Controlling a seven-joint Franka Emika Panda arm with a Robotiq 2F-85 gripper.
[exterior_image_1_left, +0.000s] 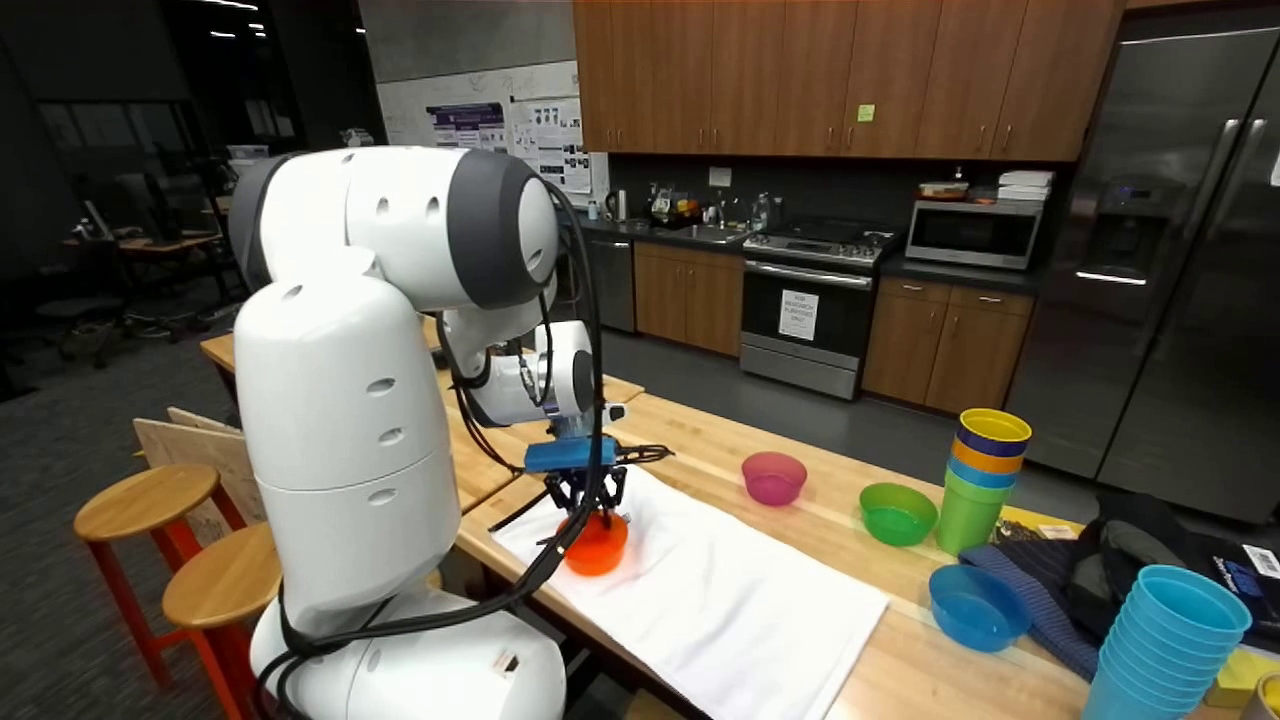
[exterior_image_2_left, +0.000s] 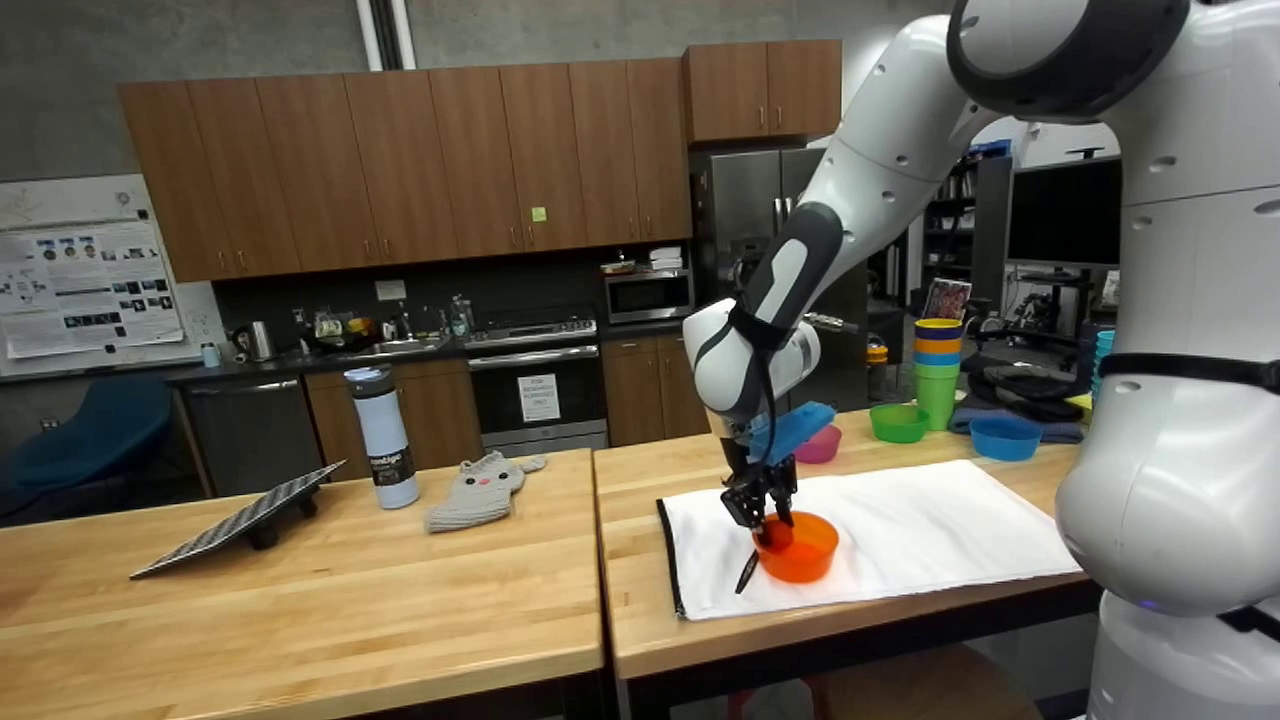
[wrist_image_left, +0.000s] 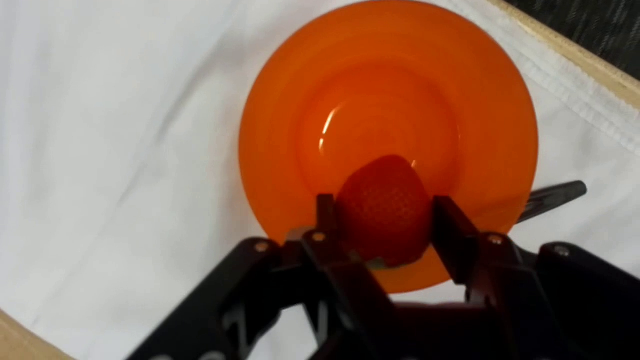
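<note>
Wood cabinets (exterior_image_1_left: 800, 80): a whole row up high across the room, way past the gripper (wrist_image_left: 384, 206).
Table (exterior_image_1_left: 700, 455): light wood, right below the gripper and running well away from it.
White arm (exterior_image_1_left: 345, 385): reaches out over the table, so the gripper ends up pointing pretty much straight down.
White cloth (exterior_image_1_left: 740, 600): spread on the table under the gripper, a few creases in it.
Gripper: fingers (wrist_image_left: 326, 212) pinched in on a strawberry (wrist_image_left: 385, 215), one on each side, so yeah, it's got hold of the fruit.
Cup stack (exterior_image_1_left: 983, 485): yellow up top, green at the bottom, well apart from the gripper.
Travel mug (exterior_image_2_left: 385, 435): pale with a dark lid, well off to the left of the gripper in an exterior view, near a grey knit mitt (exterior_image_2_left: 482, 490).
Other bowls: pink bowl (exterior_image_1_left: 774, 480) closest to the gripper, then green bowl (exterior_image_1_left: 898, 515), then blue bowl (exterior_image_1_left: 978, 610), all off the cloth.
Orange bowl (wrist_image_left: 390, 40): on the cloth directly below the gripper, with the fingertips over one side of it rather than dead centre.
Dark handle (wrist_image_left: 555, 197): slim thing poking out beside the orange bowl, near the gripper; rest of it is hidden.
Strawberry: between the fingertips, at the orange bowl; can't tell if it touches the bottom.
</note>
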